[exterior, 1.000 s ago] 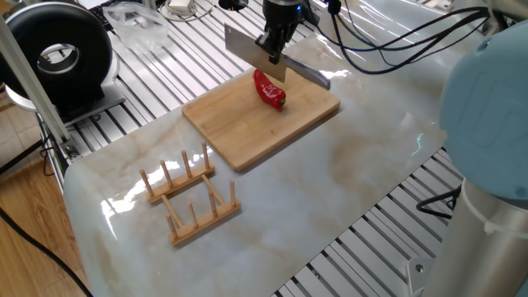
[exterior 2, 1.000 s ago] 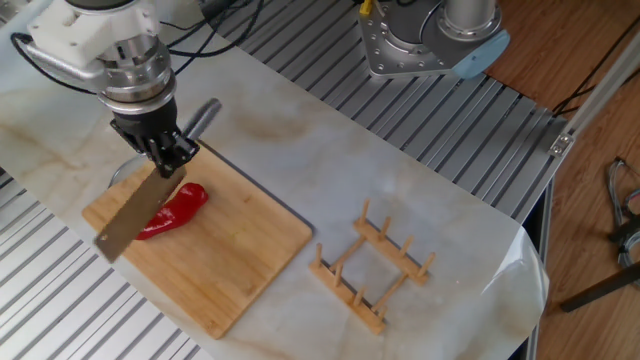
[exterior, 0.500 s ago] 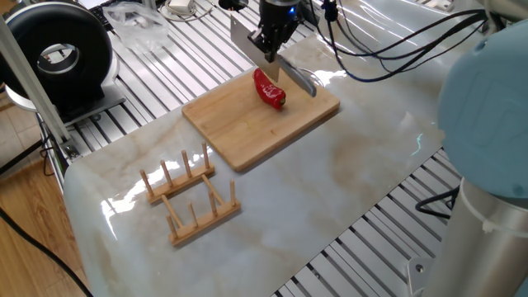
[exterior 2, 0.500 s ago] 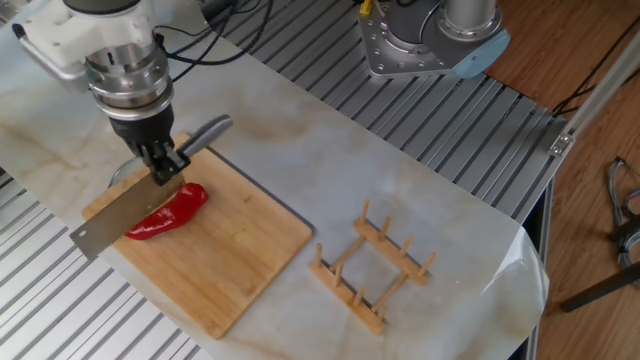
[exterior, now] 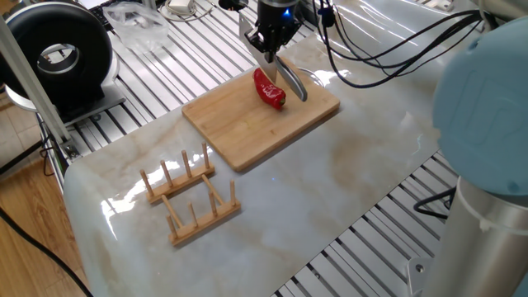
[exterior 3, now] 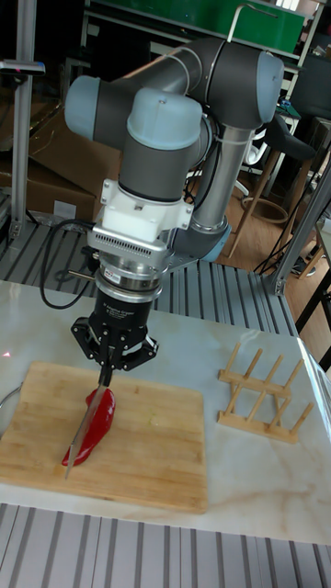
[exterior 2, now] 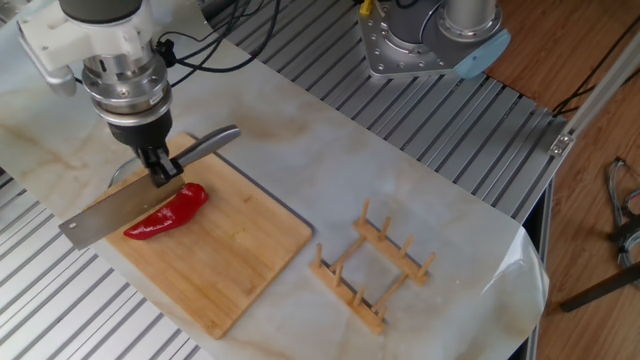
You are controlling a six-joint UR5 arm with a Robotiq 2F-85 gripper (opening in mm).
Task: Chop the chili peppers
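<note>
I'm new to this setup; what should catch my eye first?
A glossy red chili pepper lies whole on the bamboo cutting board. Above it, the end effector grips a steel knife, blade beside the chili. A small wooden peg rack stands apart on the marble tabletop.

Glossy red chili pepper (exterior 2: 167,212), pale tan wooden board (exterior 2: 240,262), seemingly beige-veined marbled tabletop (exterior 2: 330,160)

From my remote station I see one glossy red chili pepper (exterior 2: 166,212) (exterior: 269,89) (exterior 3: 92,424), short, curved and apparently still whole, lying flat near the far end of the wooden cutting board (exterior 2: 240,260), its tapered tip toward the board's edge.
</note>
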